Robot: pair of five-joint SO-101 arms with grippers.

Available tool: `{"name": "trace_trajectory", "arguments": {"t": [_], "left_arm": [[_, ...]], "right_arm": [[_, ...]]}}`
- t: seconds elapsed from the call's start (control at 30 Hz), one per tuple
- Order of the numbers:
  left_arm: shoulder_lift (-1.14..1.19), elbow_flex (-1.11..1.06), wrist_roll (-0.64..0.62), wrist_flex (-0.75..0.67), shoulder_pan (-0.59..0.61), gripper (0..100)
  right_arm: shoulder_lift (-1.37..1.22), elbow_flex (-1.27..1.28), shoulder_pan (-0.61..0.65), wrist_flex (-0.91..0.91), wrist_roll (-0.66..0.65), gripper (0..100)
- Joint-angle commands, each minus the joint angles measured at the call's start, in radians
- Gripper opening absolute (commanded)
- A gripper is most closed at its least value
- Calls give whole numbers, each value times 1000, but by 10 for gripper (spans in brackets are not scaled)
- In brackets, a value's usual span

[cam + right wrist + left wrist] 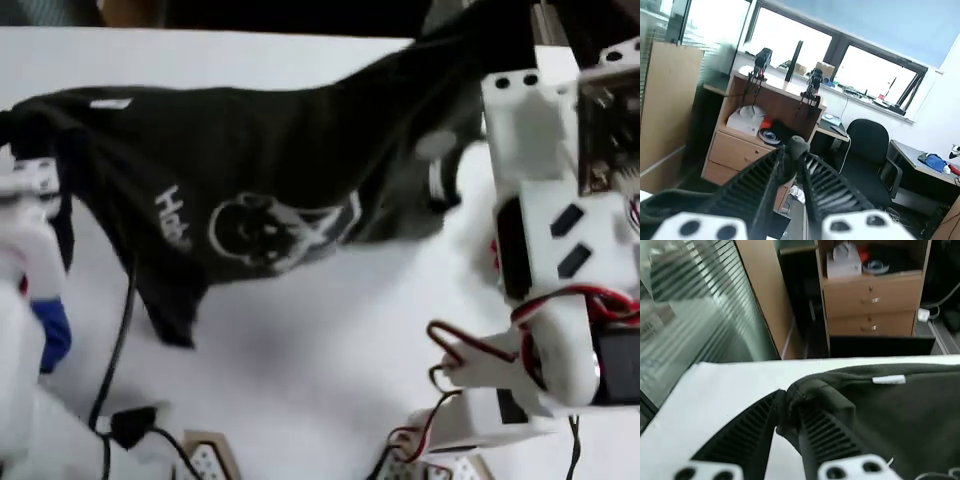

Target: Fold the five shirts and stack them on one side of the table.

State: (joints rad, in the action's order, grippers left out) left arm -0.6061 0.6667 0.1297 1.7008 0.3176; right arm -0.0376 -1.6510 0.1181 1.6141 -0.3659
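Pinching a bunched fold of the black shirt [250, 170] in the left end effector [786, 402], jaws closed on the cloth near the white neck label [888, 380]. Clamping another part of the same shirt in the right end effector [792, 149], jaws closed on a small dark tuft, raised well above the table [330, 370] and pointing out at the room. Hanging stretched between the two holds, slung across the far half of the table, printed side showing, lower edge drooping toward the surface and probably brushing it.

Judging the step in hand as spreading the shirt flat ahead of folding. Doing it well likely meaning lowering both holds at an even pace, pulling them gently apart so the cloth is landing taut and without wrinkles, and drawing the hanging hem toward the near edge so it is not tucking under. Avoiding hard tugging, both pinches looking shallow and liable to slip. Letting go only once lying flat.
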Motion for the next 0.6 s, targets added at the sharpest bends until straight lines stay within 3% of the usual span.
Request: {"name": "trace_trajectory", "arguments": {"t": [0.0, 0.57], "left_arm": [[-48, 33, 5, -35, 14, 24], [-95, 41, 3, -37, 14, 24]], "right_arm": [[35, -17, -2, 10, 9, 21], [282, -11, 1, 64, 6, 20]]}}
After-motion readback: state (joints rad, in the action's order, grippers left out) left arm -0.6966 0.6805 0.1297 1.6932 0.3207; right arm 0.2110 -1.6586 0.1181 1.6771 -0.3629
